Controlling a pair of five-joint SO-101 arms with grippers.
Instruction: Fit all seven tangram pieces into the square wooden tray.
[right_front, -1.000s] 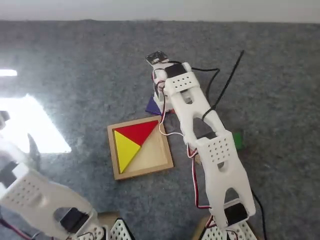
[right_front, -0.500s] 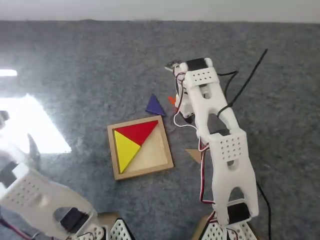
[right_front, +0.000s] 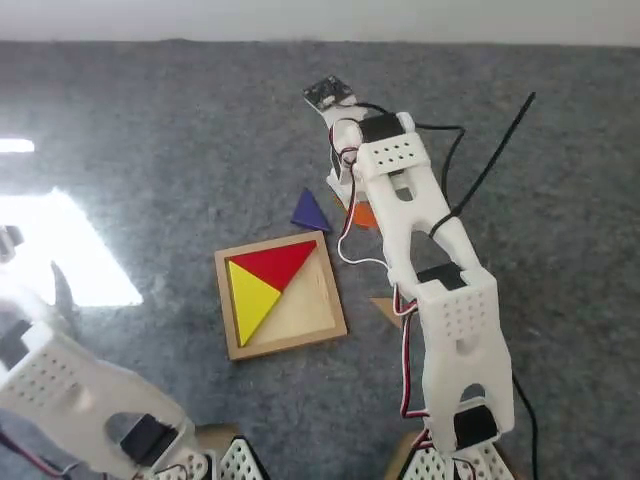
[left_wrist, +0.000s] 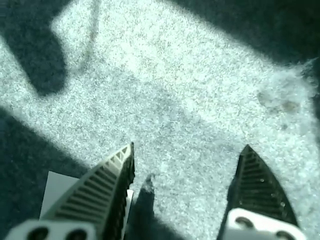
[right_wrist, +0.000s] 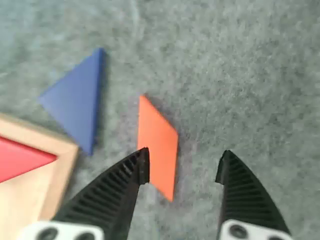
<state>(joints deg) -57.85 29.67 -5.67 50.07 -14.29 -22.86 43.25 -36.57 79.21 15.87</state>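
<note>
The square wooden tray (right_front: 334, 303) lies mid-table with a red triangle (right_front: 273, 262) and a yellow triangle (right_front: 250, 295) inside it. A blue triangle (right_front: 309, 210) (right_wrist: 76, 97) rests just beyond the tray's far corner. Beside it lies an orange parallelogram (right_front: 363, 214) (right_wrist: 158, 145), partly under the right arm. My right gripper (right_wrist: 182, 162) hangs open right over that orange piece, one finger at its edge. A tan triangle (right_front: 387, 309) peeks out beside the tray. At the near left, my left gripper (left_wrist: 187, 162) stands open over bare carpet.
Grey carpet covers the table, with a bright patch of light (right_front: 60, 245) at the left. The right arm's black cable (right_front: 480, 170) loops over the far right area. A corner of the tray (right_wrist: 55, 165) shows next to the right gripper.
The right arm swung right off the blue triangle, then settled back slightly left over the orange parallelogram. The left arm stayed nearly still.
</note>
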